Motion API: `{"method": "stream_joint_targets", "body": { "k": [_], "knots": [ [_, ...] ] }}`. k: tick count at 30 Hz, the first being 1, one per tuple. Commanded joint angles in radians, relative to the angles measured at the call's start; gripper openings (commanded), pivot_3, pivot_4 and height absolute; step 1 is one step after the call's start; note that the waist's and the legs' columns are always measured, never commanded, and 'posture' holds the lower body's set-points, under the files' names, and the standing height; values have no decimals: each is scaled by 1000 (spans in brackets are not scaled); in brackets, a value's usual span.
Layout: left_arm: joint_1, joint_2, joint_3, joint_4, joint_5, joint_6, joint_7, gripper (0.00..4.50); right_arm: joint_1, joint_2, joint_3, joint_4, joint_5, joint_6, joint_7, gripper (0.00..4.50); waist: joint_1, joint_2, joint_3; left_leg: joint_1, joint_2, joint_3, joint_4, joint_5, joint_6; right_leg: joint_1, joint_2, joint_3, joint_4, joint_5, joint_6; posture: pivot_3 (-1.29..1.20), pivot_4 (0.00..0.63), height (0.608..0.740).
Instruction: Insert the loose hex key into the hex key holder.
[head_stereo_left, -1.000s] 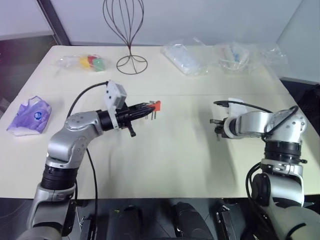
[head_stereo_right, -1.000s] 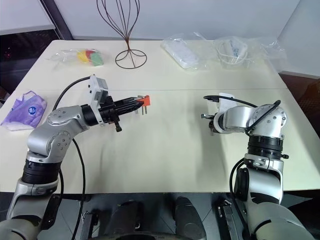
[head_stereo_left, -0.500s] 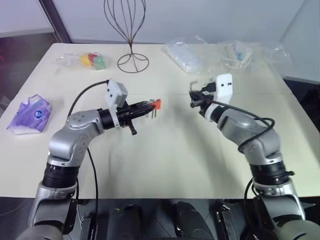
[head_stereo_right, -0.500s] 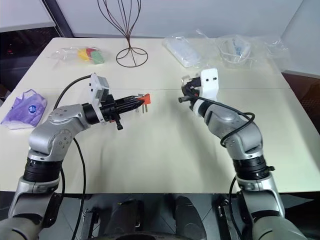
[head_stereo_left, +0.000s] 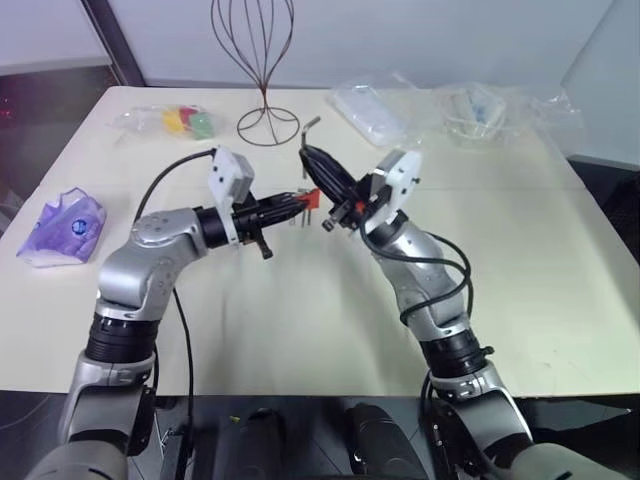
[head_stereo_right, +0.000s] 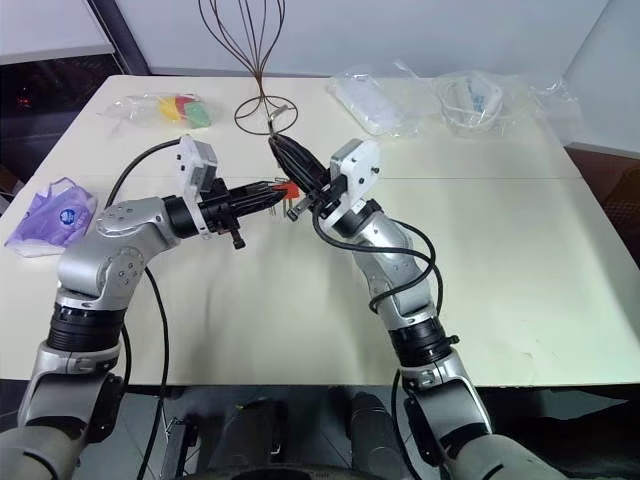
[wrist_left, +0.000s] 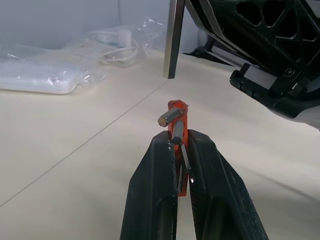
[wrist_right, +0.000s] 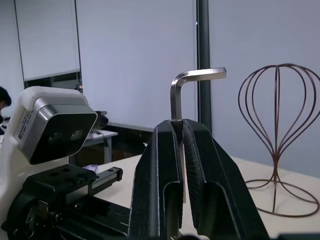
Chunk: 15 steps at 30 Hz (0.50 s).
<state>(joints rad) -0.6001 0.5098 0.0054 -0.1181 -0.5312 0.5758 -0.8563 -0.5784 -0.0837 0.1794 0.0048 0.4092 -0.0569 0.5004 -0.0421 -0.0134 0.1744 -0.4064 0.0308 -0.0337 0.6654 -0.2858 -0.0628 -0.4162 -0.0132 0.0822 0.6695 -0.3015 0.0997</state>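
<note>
left claw (head_stereo_left: 300, 199) is pinching the red holder (head_stereo_left: 312, 199) up off the bench (head_stereo_left: 330, 300); right claw (head_stereo_left: 308, 155) grips the loose hex key (head_stereo_left: 308, 127), bent end poking past its tips, just above and beside the holder

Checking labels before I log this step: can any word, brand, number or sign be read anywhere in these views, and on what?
No text can be read.
purple bag: a round blue-and-white mark, too small to read.
hex key holder: no marking shows.
loose hex key: bare metal, no marking shows.
</note>
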Motion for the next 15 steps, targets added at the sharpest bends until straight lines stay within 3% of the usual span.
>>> {"method": "stream_joint_targets", "body": {
  "k": [1, 15],
  "knots": [
    [-33, 9, 24, -7, -4, -8, 3, 0, 1, 33, -16, -15, -17, -33, 4, 32, -1, 0, 0, 0, 0, 0, 0, 0, 0, 0, 0, 0, 0, 0, 0, 0, 150, 740],
    [-44, -4, 23, 2, -2, -19, 14, 0, 32, 6, -71, -27, -52, -9, 13, 32, -2, 0, 0, 0, 0, 0, 0, 0, 0, -1, 0, 0, 2, 0, 0, 0, 150, 740]
  ]
}}
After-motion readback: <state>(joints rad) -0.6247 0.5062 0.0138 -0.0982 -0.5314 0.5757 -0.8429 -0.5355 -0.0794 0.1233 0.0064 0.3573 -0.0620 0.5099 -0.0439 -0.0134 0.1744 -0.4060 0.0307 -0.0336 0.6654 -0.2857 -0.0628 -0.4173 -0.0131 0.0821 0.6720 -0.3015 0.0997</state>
